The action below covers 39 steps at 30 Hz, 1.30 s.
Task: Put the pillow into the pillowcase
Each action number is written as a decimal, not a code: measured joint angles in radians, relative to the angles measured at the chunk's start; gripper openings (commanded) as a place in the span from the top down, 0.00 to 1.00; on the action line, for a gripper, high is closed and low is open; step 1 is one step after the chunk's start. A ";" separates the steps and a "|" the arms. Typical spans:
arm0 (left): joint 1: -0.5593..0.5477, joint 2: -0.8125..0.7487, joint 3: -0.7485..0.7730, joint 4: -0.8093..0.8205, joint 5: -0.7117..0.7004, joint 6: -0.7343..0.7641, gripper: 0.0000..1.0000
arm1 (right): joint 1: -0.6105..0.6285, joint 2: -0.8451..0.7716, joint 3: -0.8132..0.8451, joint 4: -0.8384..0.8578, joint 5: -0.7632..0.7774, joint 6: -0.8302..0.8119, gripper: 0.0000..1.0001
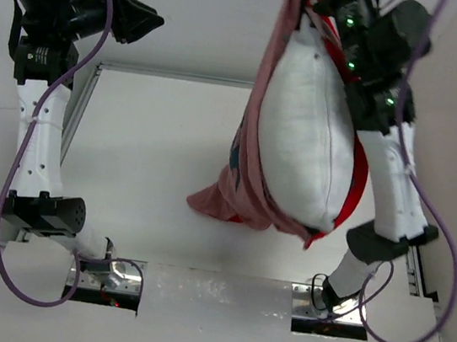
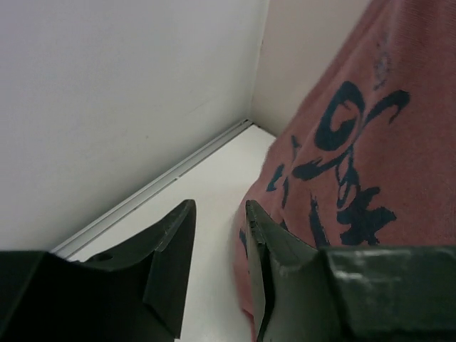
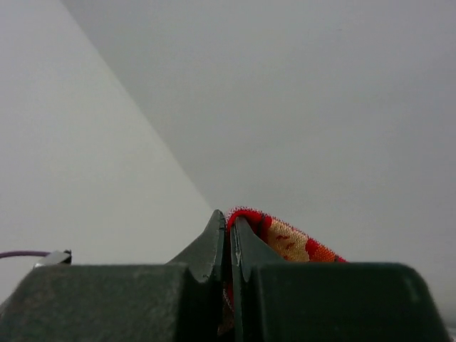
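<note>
Pink-red pillowcase (image 1: 218,199) hangs over the desk (image 1: 144,168), its lower end bunched near mid-desk. White pillow (image 1: 305,139) sits partly inside, one face exposed. Right pincer (image 3: 228,226), raised at far right: pressed together on the pillowcase's red hem. Left pincer (image 2: 219,206), far left: slightly spread, holding nothing, clear of the cloth.
</note>
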 measured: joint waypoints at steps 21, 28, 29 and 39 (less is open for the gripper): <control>-0.180 0.061 -0.040 0.171 0.110 -0.023 0.00 | 0.185 0.237 -0.043 0.206 -0.095 0.012 1.00; -0.201 0.185 0.006 0.243 0.037 -0.114 0.10 | 0.185 0.228 -0.043 0.208 -0.107 -0.002 1.00; -0.210 0.195 0.010 0.261 0.034 -0.135 0.09 | 0.187 0.225 -0.043 0.207 -0.108 -0.006 1.00; -0.341 0.257 0.064 0.431 0.060 -0.248 0.67 | 0.205 0.187 -0.072 0.204 -0.123 -0.027 1.00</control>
